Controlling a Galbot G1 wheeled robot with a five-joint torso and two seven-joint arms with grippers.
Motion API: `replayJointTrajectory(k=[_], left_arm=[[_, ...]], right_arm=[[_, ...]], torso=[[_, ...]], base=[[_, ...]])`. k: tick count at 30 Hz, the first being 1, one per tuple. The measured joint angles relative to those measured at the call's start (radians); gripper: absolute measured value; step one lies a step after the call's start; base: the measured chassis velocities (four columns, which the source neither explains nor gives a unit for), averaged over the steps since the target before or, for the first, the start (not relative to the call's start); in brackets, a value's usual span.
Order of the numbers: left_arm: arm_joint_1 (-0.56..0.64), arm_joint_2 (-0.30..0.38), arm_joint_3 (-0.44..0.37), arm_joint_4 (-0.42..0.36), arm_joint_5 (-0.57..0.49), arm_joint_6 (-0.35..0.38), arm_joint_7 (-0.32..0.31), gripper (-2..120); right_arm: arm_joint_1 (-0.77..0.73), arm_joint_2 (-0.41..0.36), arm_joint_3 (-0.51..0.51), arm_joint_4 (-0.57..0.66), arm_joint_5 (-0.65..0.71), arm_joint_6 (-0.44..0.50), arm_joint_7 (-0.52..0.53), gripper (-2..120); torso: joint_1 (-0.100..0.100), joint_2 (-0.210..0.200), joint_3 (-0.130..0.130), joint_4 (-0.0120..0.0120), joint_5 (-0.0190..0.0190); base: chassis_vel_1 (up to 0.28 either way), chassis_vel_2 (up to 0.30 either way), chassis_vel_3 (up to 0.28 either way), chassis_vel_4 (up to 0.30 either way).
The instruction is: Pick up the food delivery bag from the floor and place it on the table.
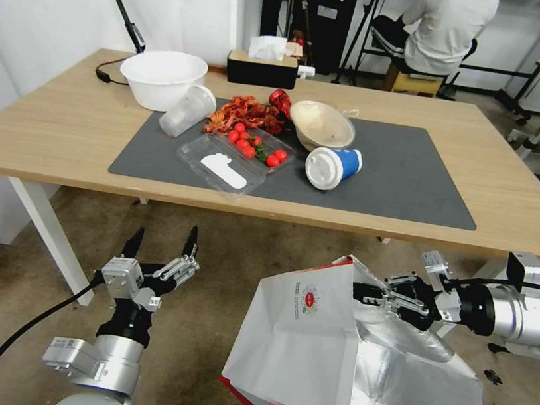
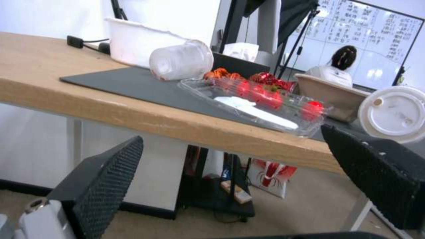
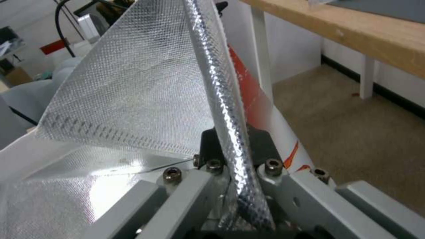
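Observation:
The food delivery bag (image 1: 302, 354), white with a red base, a round red logo and silver foil lining, is held up in front of the table (image 1: 45, 131), below its front edge. My right gripper (image 1: 364, 293) is shut on the bag's top rim; the right wrist view shows the foil edge (image 3: 221, 99) pinched between the fingers. My left gripper (image 1: 162, 241) stands open with nothing in it, left of the bag and below the table edge (image 2: 146, 119). Its black fingers (image 2: 106, 176) frame the tabletop in the left wrist view.
On the dark grey mat (image 1: 413, 182) lie a blue cup on its side (image 1: 332, 166), a beige bowl (image 1: 321, 126), a clear tray of tomatoes (image 1: 239, 158) and a tipped plastic cup (image 1: 185, 111). A white bowl (image 1: 162, 77) and tissue box (image 1: 262, 67) stand behind. The mat's right part is bare.

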Motion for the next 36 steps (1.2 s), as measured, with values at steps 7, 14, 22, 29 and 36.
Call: replayJointTrajectory(k=[7, 14, 22, 29, 36], left_arm=[[0.002, 0.002, -0.001, -0.003, 0.0, 0.001, -0.001, 100], [0.005, -0.004, 0.002, -0.006, 0.004, 0.002, 0.0, 100], [0.006, -0.002, -0.001, -0.009, 0.004, 0.003, 0.0, 100], [0.006, 0.0, -0.004, -0.011, 0.003, 0.004, 0.0, 100], [0.009, 0.0, -0.004, -0.012, -0.001, 0.004, 0.0, 100]], right_arm=[[-0.006, 0.005, 0.003, 0.005, 0.0, -0.001, 0.001, 0], [-0.009, 0.009, 0.007, 0.009, -0.001, -0.002, 0.001, 0], [-0.008, 0.008, 0.007, 0.007, -0.003, -0.002, 0.002, 0], [-0.011, -0.002, 0.017, 0.008, 0.001, -0.001, 0.002, 0], [-0.025, -0.003, 0.029, 0.006, 0.003, -0.001, -0.003, 0]], torso=[[0.013, 0.03, 0.017, 0.0, 0.0], [0.027, 0.065, 0.037, 0.0, 0.0], [0.04, 0.097, 0.057, 0.0, 0.0], [0.053, 0.128, 0.075, 0.0, 0.0], [0.066, 0.158, 0.092, 0.0, 0.0]], base=[[0.0, 0.0, 0.0, 0.0], [0.0, 0.0, 0.0, 0.0], [0.0, 0.0, 0.0, 0.0], [0.0, 0.0, 0.0, 0.0], [0.0, 0.0, 0.0, 0.0]])
